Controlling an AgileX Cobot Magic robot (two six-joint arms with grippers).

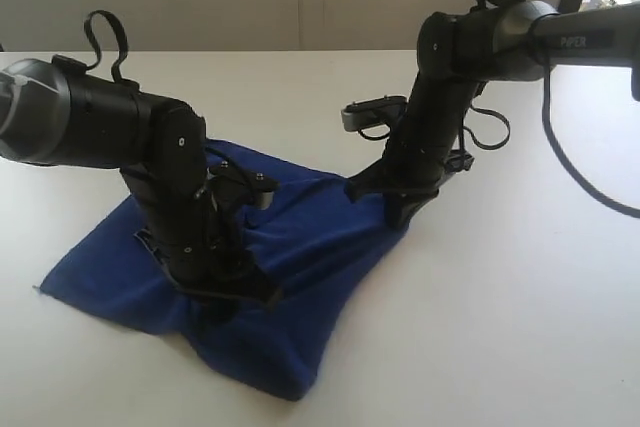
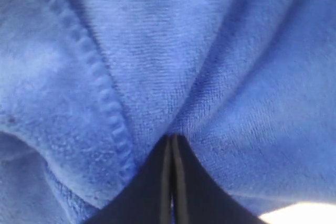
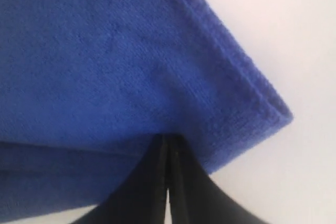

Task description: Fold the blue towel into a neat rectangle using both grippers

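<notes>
The blue towel lies rumpled on the white table, spread from the left toward the middle. My left gripper points down onto its front part. In the left wrist view its jaws are shut, with the blue towel puckering into creases at the tips beside a stitched hem. My right gripper sits at the towel's right edge. In the right wrist view it is shut on the blue towel close to a hemmed corner, and that edge is raised off the table.
The white table stretches bare to the right and front of the towel. A black cable loops down from the right arm at the far right. A pale wall runs behind the table's back edge.
</notes>
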